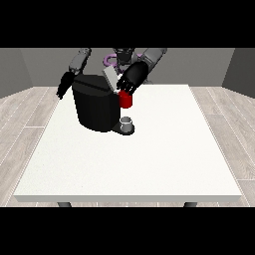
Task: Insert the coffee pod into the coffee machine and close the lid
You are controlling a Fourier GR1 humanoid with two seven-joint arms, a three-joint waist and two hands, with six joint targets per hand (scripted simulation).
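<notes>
A: Upper left, the hand at the view's left [64, 85] hangs beside the machine [94, 105]; I can't tell its fingers

B: At centre top, the hand at the view's right [130, 79] is beside the raised lid [109, 77], by a red thing at the machine [126, 100]; its fingers are unclear too. A grey thing [127, 122] sits below. Insertion looks under way; next, press the lid down

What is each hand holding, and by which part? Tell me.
It cannot be told. The hand at the view's right is over the coffee machine, beside its lid and a red thing at the machine; no pod shows.
</notes>
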